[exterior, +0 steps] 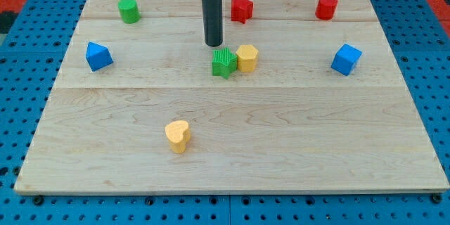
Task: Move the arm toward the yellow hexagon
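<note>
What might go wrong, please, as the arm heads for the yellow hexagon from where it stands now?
My tip sits just above the green block, at the view's top-left of the yellow hexagon. The two blocks appear to touch.
1. A straight path would likely clip the green block first and shove it.
2. Because they touch, that push could carry the hexagon toward the view's right, off its spot.

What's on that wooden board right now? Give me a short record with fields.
surface: wooden board
my tip, just above the green block
target: yellow hexagon, touching the green block's right side
top row: green cylinder, red star-like block, red cylinder
sides: blue block at left, blue cube at right
bottom: yellow heart
</note>
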Tool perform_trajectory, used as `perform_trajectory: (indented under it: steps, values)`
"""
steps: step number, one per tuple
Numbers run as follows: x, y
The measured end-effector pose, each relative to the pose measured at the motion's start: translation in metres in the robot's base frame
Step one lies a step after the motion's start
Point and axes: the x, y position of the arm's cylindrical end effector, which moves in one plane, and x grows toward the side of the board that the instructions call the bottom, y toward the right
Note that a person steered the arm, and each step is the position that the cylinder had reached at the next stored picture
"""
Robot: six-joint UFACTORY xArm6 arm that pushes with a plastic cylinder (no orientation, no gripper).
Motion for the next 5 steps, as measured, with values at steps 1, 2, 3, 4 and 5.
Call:
perform_trajectory:
  steps: [1, 2, 3, 4, 5]
  values:
    - [0.000, 0.010]
    - [0.000, 0.019]
    - [0.000, 0.027]
    - [0.000, 0.038]
    - [0.010, 0.046]
